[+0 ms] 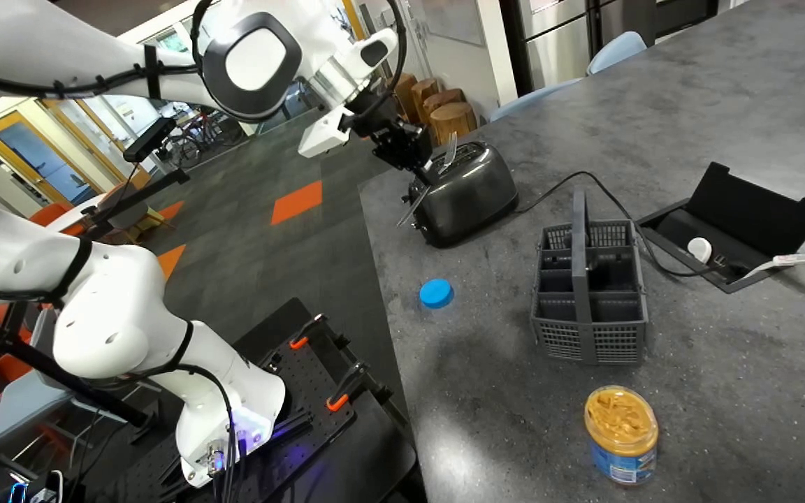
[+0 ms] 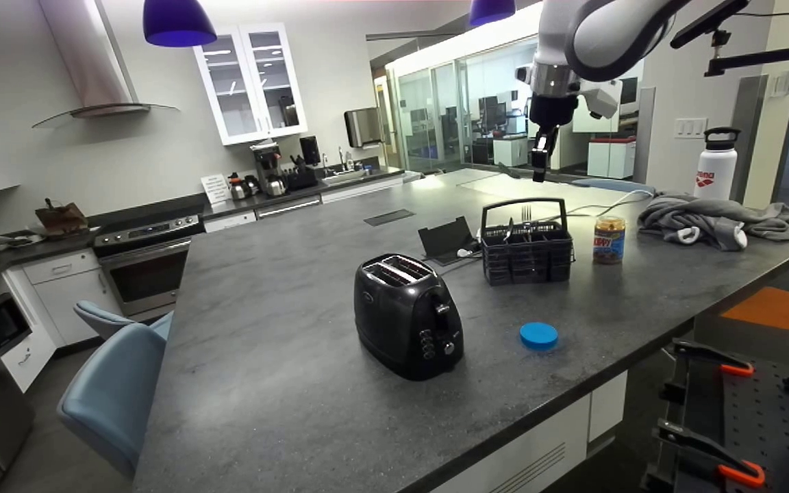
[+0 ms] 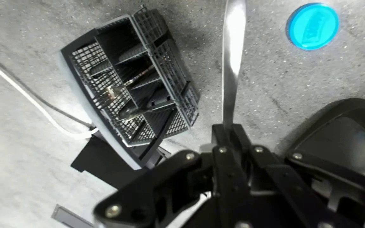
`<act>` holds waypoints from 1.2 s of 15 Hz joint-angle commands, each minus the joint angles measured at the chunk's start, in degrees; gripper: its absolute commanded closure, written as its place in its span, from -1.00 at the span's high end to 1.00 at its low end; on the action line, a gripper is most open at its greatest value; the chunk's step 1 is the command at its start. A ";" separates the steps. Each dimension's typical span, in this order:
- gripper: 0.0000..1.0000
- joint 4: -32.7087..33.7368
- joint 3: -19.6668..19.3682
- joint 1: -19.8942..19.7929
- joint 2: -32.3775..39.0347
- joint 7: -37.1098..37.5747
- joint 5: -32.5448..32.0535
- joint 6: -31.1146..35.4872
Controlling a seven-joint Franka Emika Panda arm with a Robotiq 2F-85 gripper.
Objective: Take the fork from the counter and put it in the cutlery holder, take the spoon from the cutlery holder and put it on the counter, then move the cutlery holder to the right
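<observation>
Gripping what is judged the fork (image 3: 234,41); gripper (image 3: 229,129) clenched mid-length, aloft, seen toward the far-left corner of the tabletop (image 1: 486,391) in an exterior view. Rightward, inset from the left edge: cutlery basket (image 1: 560,342). Advise: fork upright, centred over one compartment (image 1: 618,311), clear of handle (image 1: 581,272).

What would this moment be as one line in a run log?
Fingers: closed on silver utensil, kind unclear | utensil: above counter, outside cutlery holder | cutlery holder: standing on counter
</observation>
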 commanded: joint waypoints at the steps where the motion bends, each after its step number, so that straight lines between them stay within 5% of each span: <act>1: -0.96 -3.60 4.79 -5.52 -0.88 15.72 -11.79 6.47; 11: -0.96 -8.20 10.42 -13.39 -0.71 55.25 -42.82 15.37; 18: -0.96 -5.65 13.64 -19.00 -2.81 89.56 -73.37 19.78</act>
